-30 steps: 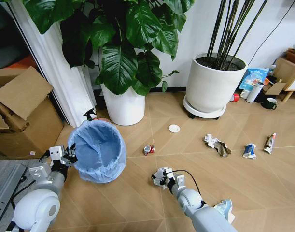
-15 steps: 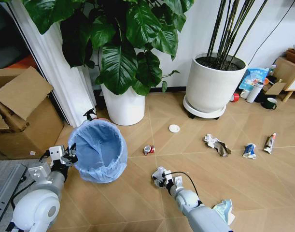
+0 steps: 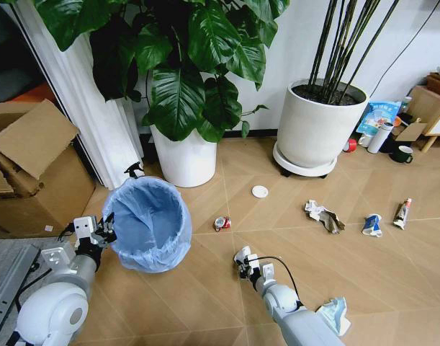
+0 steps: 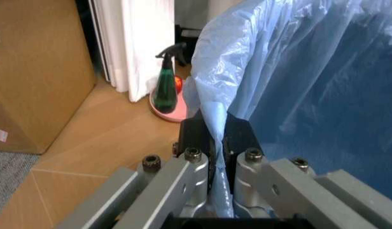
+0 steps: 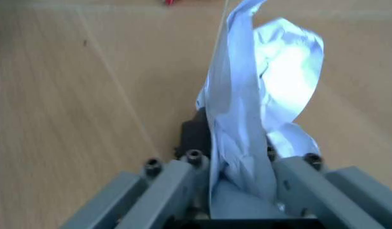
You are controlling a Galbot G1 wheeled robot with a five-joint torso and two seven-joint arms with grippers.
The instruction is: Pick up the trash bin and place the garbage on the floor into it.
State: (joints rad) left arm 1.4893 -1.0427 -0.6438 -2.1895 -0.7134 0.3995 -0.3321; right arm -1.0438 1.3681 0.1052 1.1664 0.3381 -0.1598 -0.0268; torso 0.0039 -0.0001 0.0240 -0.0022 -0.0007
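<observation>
In the head view, the small round trash bin lined with a crinkly light-blue plastic bag (image 3: 147,223) stands on the tan herringbone wood-look floor (image 3: 205,288), just in front of a white plant pot (image 3: 185,160). The left gripper (image 3: 104,232) is at the bin's near-left rim, touching the bag. The right gripper (image 3: 241,259) is low over the floor, right of the bin and apart from it, with a crumpled white paper wad (image 3: 240,254) at its tip. Farther off on the floor lie a crushed red can (image 3: 222,223), a white disc lid (image 3: 260,191), a crumpled brown-and-white paper wad (image 3: 323,216), a blue-white wrapper (image 3: 372,225) and a tube (image 3: 402,213), spread well apart toward the right. Another light-blue wrapper (image 3: 335,311) lies beside the right arm.

In the left wrist view, the left gripper (image 4: 216,138) has its two dark fingers closed tightly on a fold of the bag at the trash bin's (image 4: 298,86) rim. Beyond stand a dark green spray bottle (image 4: 165,86) and a brown cardboard box (image 4: 37,71).

In the right wrist view, the right gripper (image 5: 237,155) is clamped on the white paper wad (image 5: 260,100), which sticks up from between the fingers above the floor (image 5: 87,95).
</observation>
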